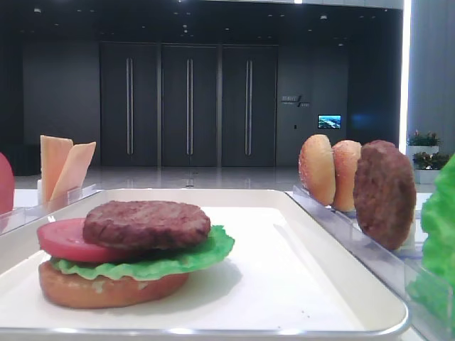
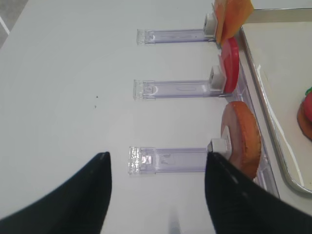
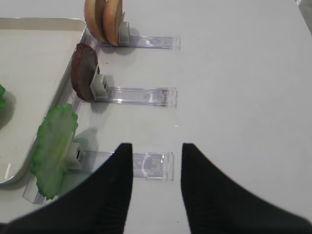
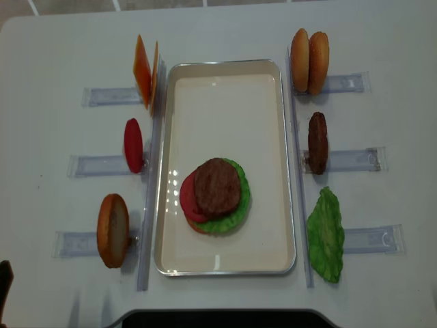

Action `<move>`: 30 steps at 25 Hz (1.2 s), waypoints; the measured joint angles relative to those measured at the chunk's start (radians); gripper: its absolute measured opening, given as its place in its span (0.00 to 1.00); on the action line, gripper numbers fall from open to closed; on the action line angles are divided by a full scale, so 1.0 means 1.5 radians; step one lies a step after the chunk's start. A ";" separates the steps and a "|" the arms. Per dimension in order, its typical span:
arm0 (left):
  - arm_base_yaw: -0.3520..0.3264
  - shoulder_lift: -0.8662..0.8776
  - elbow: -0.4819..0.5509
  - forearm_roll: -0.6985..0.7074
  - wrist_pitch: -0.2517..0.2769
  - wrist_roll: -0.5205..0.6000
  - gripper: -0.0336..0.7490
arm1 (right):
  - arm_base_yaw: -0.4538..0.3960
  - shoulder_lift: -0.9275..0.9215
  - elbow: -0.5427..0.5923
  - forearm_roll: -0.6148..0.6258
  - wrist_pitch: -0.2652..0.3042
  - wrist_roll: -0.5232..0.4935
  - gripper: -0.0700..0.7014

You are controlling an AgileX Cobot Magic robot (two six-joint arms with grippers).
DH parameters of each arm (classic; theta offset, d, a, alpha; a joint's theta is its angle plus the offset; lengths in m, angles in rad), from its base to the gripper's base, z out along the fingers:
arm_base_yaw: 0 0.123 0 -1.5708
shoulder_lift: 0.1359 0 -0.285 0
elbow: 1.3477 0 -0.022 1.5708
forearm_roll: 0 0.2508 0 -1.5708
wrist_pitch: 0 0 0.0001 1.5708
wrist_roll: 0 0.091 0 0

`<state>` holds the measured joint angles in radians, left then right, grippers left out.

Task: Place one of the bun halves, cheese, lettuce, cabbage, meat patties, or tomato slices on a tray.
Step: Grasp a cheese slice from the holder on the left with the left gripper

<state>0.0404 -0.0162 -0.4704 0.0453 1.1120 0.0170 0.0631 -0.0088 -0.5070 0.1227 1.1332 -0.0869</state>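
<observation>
Both grippers are open and hold nothing, the left gripper [image 2: 156, 161] poised above a clear rack [image 2: 168, 159] whose bun half [image 2: 240, 136] stands ahead to its right, the right gripper [image 3: 157, 148] over the lettuce [image 3: 53, 146] rack, while the tray [image 4: 266, 171] between them bears a stack topped by a meat patty [image 4: 217, 186].

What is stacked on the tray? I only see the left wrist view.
Observer: On the tray, bottom up: bun half, lettuce, tomato, patty.
Operator: What remains on the right side?
Observer: Two buns, a second patty and a lettuce leaf, standing in racks, the two buns sharing one.
Operator: Is the right gripper holding anything?
Observer: No. The right gripper is open and empty above the leaf's rack.
</observation>
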 joint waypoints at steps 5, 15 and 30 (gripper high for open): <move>0.000 0.000 0.000 0.000 0.000 0.000 0.64 | 0.000 0.000 0.000 0.000 0.000 0.000 0.40; -0.001 0.000 0.000 0.000 0.000 0.000 0.64 | 0.000 0.000 0.000 0.000 0.000 0.001 0.40; -0.001 0.000 -0.008 0.008 0.001 0.001 0.61 | 0.000 0.000 0.000 0.000 0.000 0.001 0.40</move>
<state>0.0386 -0.0162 -0.4827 0.0578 1.1138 0.0179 0.0631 -0.0088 -0.5070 0.1227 1.1332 -0.0859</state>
